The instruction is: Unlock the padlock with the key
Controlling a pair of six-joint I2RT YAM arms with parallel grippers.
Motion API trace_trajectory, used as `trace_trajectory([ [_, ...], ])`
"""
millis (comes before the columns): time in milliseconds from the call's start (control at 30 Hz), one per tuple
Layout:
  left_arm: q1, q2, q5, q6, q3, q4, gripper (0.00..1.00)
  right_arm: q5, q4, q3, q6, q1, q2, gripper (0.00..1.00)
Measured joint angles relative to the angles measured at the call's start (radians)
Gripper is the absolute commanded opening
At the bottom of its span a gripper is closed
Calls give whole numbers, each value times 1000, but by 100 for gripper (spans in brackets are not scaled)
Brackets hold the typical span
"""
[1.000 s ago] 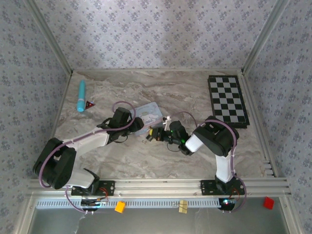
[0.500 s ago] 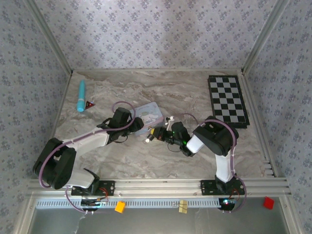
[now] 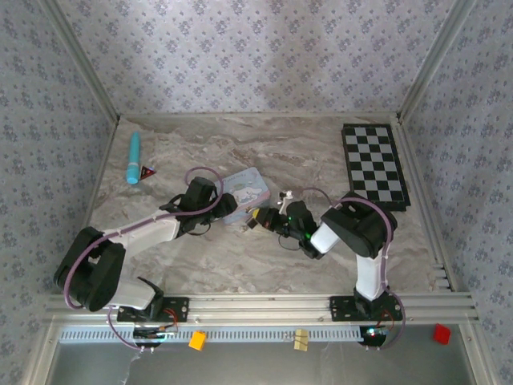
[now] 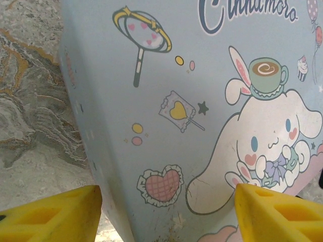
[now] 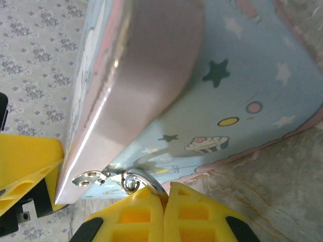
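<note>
Risk: right gripper, fingers pinched tight, contents hidden, may slip or drag the tin when twisting, if unbraced. Item: padlock, silver shackle through the tin's hasp, touching those fingertips. Also: left gripper, fingers wide, astride the tin; grip cannot be told

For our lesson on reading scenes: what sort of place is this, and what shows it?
Probably a robot test booth: a left arm and right arm bolted to a metal rail, wallpapered panels boxing in a marble-look table, and unrelated props like a chessboard and cartoon tin.
</note>
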Motion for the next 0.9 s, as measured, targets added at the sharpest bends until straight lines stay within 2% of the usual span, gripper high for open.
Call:
trace_trajectory([
  [700, -1, 1, 4, 0, -1, 3, 70, 71, -49, -56, -5, -24, -76, 0],
  [900, -2, 8, 12, -1, -1, 10, 70, 63, 3, -68, 72, -37, -65, 0],
])
